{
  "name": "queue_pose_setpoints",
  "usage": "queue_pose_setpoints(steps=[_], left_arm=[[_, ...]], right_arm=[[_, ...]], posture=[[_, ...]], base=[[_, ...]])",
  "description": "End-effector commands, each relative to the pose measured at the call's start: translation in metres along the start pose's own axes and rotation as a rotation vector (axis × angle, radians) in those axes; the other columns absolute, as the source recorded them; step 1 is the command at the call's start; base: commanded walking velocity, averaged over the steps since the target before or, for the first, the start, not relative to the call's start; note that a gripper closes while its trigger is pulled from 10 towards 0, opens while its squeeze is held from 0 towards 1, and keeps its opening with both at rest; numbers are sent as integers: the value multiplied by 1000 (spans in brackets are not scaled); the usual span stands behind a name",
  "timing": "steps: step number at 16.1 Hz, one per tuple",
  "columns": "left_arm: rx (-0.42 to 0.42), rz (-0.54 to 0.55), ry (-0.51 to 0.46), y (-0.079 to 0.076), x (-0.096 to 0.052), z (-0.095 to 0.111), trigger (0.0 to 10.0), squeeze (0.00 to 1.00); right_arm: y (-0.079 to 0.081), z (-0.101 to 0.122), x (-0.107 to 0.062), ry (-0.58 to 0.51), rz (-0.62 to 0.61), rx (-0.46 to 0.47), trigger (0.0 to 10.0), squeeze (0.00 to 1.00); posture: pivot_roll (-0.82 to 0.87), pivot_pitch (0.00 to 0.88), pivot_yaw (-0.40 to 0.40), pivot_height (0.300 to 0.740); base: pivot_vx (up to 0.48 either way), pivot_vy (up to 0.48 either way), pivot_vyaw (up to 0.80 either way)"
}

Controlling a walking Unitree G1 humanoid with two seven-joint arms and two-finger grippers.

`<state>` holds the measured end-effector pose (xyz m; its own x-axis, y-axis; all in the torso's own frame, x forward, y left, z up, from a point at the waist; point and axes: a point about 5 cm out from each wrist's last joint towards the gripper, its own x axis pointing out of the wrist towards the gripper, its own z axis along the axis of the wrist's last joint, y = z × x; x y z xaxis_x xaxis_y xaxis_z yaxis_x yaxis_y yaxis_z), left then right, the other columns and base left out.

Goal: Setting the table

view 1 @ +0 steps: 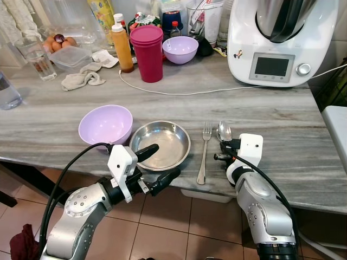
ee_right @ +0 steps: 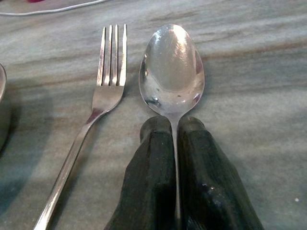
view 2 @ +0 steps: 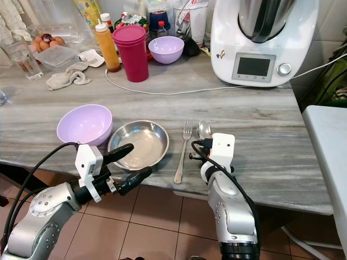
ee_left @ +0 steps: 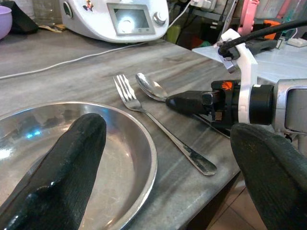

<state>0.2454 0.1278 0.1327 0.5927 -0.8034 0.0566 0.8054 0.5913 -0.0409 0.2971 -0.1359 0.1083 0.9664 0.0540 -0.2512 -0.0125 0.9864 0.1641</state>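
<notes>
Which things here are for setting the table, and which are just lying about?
For the table:
shiny round steel plate
pale purple plastic bowl
silver metal fork
silver metal spoon, held by the right gripper

Lying about:
white kitchen machine
dark pink plastic tumbler
orange sauce bottle
crumpled grey cloth

White kitchen machine (view 1: 279, 40) at counter back right, cord (view 1: 179, 92) trailing left. Magenta cup stack (view 1: 147, 53), orange bottle (view 1: 122, 49) beside. Crumpled cloth (view 1: 81, 79), water glass (view 1: 38, 58), egg container (view 1: 68, 51) far left.

Spoon (ee_right: 172, 67) handle between closed jaws, fork (ee_right: 103, 96) beside (parallel)
</notes>
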Motion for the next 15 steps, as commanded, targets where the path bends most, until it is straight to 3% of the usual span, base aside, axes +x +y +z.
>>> queue_pose_setpoints(steps=[1,2,3,4,9,15], left_arm=[[13,-16,14,0,0,1,10000,0],[13,-17,15,0,0,1,10000,0],[13,-17,16,0,0,1,10000,0],[13,-17,15,0,0,1,10000,0],[13,-19,17,0,0,1,10000,0],[20,-12,1,0,0,3,10000,0]], right_arm=[[-8,-21,-3,112,-49,21,0,0],[-8,-22,-3,114,-46,27,0,0],[-8,-22,-2,116,-45,32,2941,957],[-9,-23,-2,119,-48,34,10000,1000],[-9,-19,-2,96,-43,29,10000,1000],[-7,11,-4,-68,-17,47,10000,1000]], posture=[[-193,124,74,740],[-193,124,74,740],[-192,123,74,740],[-191,122,74,740],[-191,120,75,740],[-191,116,72,740]], base=[[0,0,0],[0,0,0],[0,0,0],[0,0,0],[0,0,0],[0,0,0]])
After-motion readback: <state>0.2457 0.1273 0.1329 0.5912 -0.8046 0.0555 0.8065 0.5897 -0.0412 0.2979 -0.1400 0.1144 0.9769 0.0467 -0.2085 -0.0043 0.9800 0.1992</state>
